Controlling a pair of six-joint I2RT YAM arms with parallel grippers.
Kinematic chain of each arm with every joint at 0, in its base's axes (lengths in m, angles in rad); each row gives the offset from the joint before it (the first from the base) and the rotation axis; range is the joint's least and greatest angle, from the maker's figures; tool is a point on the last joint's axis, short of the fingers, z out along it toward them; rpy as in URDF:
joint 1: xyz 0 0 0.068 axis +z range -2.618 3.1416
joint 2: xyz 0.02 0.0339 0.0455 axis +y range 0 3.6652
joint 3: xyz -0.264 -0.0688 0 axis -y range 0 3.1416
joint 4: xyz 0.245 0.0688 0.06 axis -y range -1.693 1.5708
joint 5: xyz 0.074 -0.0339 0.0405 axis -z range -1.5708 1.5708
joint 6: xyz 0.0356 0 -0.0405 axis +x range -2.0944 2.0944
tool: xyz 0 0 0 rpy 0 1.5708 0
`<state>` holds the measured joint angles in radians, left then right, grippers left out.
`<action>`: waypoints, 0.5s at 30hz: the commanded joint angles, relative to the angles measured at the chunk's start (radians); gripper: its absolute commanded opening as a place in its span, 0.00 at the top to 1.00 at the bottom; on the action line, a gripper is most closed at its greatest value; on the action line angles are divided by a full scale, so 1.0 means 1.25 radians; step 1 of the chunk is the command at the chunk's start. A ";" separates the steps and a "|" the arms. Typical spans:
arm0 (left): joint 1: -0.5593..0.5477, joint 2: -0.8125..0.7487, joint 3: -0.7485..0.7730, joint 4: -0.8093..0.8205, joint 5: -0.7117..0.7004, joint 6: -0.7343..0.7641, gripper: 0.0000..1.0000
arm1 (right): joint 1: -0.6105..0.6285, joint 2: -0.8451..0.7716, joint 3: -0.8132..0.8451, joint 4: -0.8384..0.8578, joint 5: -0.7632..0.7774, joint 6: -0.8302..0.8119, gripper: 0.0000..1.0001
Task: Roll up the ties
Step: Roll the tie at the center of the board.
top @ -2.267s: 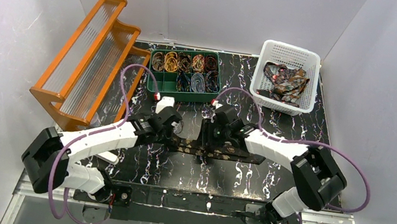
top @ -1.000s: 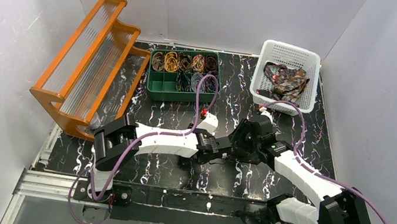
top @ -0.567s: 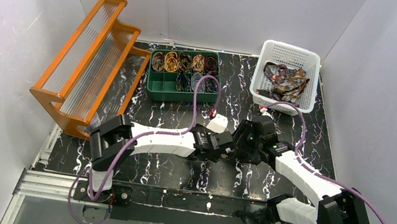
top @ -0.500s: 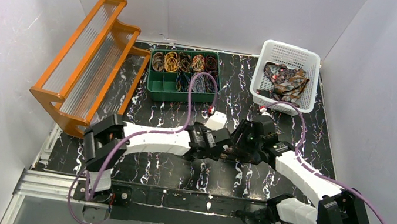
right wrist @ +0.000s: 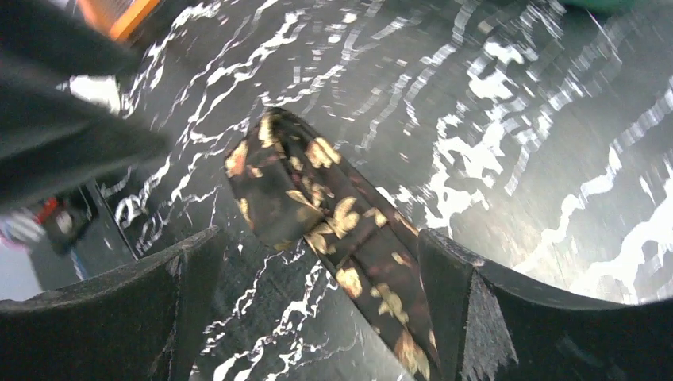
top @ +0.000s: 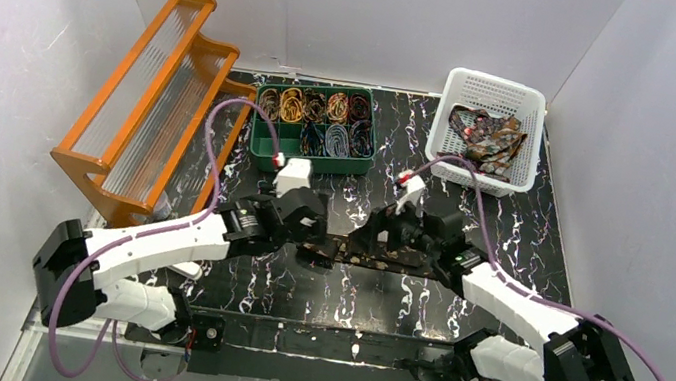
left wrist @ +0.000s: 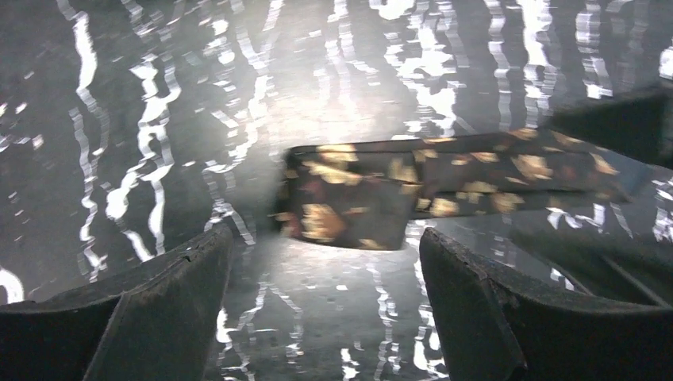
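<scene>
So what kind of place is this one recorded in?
Probably a lab robot cell: plain white enclosure walls, two bolted-down robot arms, and staged props like the white basket of ties.

The top external camera looks down from above and behind the arm bases, taking in the whole table (top: 547, 252) out to its far edge. Each wrist camera sits close over the table's middle, looking out between the tips of the left gripper (left wrist: 321, 238) or the right gripper (right wrist: 317, 234). Both wrist views share one folded end of the tie (left wrist: 357, 202), seen from different sides.

Open tabletop (top: 379, 298) around the tie (top: 355, 252); rack (top: 156, 93) left, basket (top: 495, 91) right.
</scene>
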<state>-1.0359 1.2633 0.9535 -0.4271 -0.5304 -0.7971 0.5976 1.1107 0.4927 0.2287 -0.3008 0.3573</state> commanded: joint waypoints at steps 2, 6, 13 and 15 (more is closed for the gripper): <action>0.087 -0.091 -0.109 -0.011 0.051 -0.012 0.12 | 0.133 0.082 0.011 0.176 -0.019 -0.345 0.01; 0.123 -0.126 -0.146 -0.018 0.074 -0.010 0.11 | 0.202 0.155 0.020 0.235 -0.010 -0.501 0.01; 0.169 -0.180 -0.180 -0.024 0.091 -0.002 0.10 | 0.217 0.258 0.070 0.235 -0.041 -0.575 0.01; 0.179 -0.184 -0.182 -0.026 0.095 0.003 0.10 | 0.217 0.291 0.082 0.237 -0.057 -0.581 0.01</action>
<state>-0.8368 1.0668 0.7425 -0.4461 -0.4210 -0.8036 0.8646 1.4250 0.5358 0.4538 -0.3286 -0.2768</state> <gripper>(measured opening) 0.896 0.985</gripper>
